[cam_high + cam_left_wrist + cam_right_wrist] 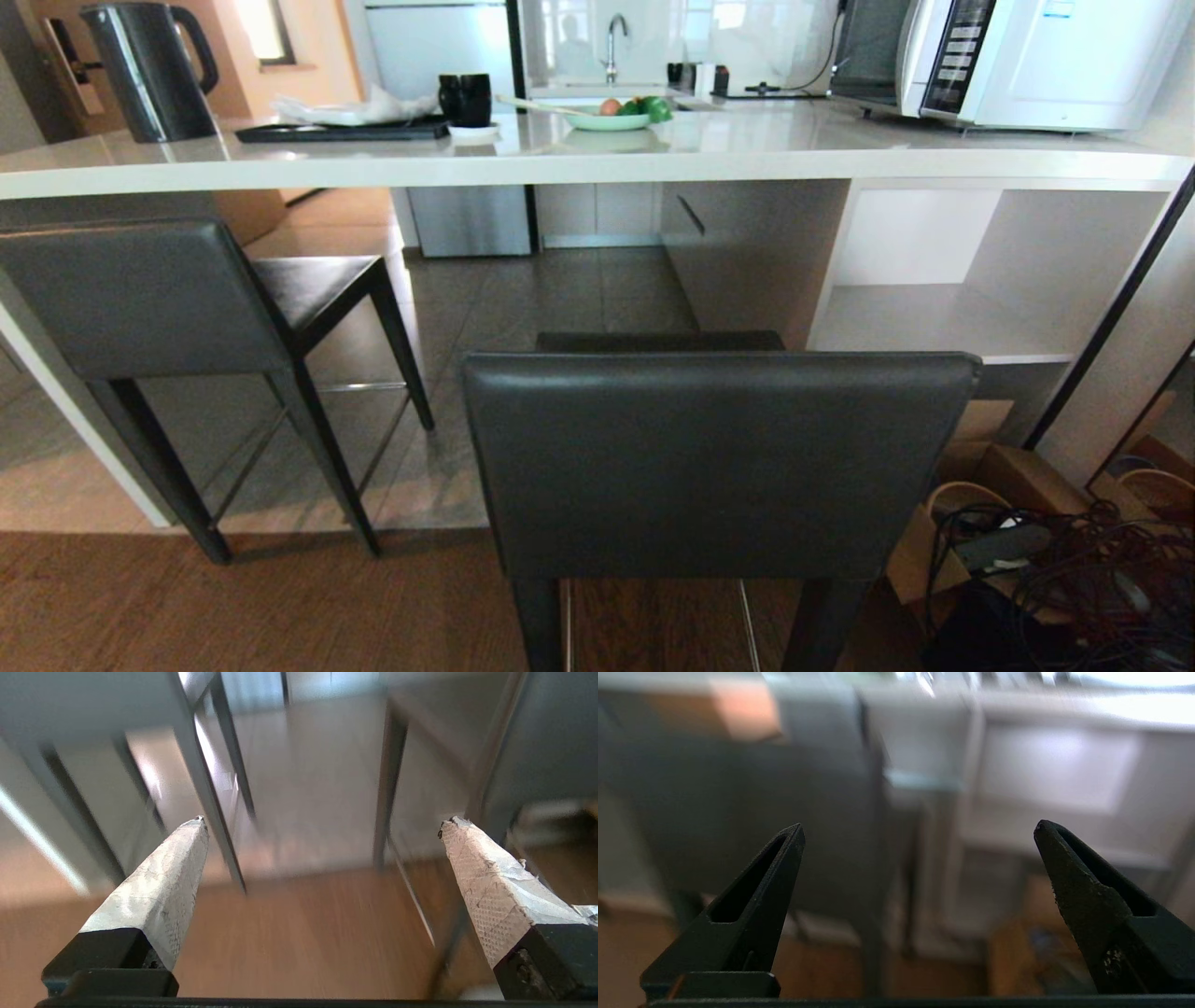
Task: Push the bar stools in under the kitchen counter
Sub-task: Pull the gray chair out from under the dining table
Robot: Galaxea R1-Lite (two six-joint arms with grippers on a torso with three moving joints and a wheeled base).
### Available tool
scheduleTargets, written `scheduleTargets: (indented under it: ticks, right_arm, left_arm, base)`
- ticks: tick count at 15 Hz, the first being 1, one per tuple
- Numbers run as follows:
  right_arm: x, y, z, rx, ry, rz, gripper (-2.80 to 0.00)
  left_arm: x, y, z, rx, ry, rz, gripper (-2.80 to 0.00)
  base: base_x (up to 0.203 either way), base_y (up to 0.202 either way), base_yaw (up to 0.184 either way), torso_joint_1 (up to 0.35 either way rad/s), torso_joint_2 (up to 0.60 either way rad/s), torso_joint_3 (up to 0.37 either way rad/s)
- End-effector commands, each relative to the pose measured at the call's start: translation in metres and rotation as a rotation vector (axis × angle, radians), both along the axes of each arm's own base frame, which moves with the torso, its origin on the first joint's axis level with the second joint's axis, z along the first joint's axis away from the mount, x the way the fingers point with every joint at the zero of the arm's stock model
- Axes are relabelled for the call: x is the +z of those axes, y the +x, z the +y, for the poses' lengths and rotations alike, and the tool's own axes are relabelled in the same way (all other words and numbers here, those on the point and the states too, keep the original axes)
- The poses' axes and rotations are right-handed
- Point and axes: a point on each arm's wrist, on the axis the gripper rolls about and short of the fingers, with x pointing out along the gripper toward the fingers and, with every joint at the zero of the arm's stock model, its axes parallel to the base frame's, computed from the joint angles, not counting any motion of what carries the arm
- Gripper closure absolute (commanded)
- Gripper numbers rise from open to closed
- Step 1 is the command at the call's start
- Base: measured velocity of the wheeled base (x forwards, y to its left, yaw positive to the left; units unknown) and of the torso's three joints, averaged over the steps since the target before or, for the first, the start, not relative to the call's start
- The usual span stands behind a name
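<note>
Stools, two. Near stool [719,462]: grey backrest facing the camera, standing on wood floor short of the bench [597,154]. Left stool [187,317]: angled, seat part-way under the bench edge. Left gripper [322,821] and right gripper [920,828]: jaws wide, holding nothing, stool legs blurred beyond. On bench, farther: kettle [149,70], tray [341,131], mugs [465,99], fruit plate [611,118], microwave [1008,61]. No legible writing.

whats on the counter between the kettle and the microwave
In the head view, between the kettle and the microwave the counter holds a dark tray, two black mugs and a plate of fruit.
</note>
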Motion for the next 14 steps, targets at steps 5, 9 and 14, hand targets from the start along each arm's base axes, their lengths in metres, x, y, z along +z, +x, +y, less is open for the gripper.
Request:
scheduleTargets:
  ticks: [5,9,14]
  right_arm:
    - [-0.076,0.022,-0.002,-0.090,-0.053,0.127,-2.80]
    - [-0.083,0.022,-0.003,-0.137,-0.055,0.203,-2.80]
    - [-0.084,0.022,-0.004,-0.164,-0.035,0.209,-2.80]
  left_arm:
    - [-0.005,0.000,0.002,0.066,-0.038,0.076,-2.80]
    - [-0.006,0.000,0.002,0.071,-0.038,0.077,-2.80]
    - [-0.005,0.000,0.002,0.071,-0.045,0.075,-2.80]
  base:
    - [0.000,0.000,0.000,0.000,0.00,0.000]
    - [0.000,0.000,0.000,0.000,0.00,0.000]
    - [0.000,0.000,0.000,0.000,0.00,0.000]
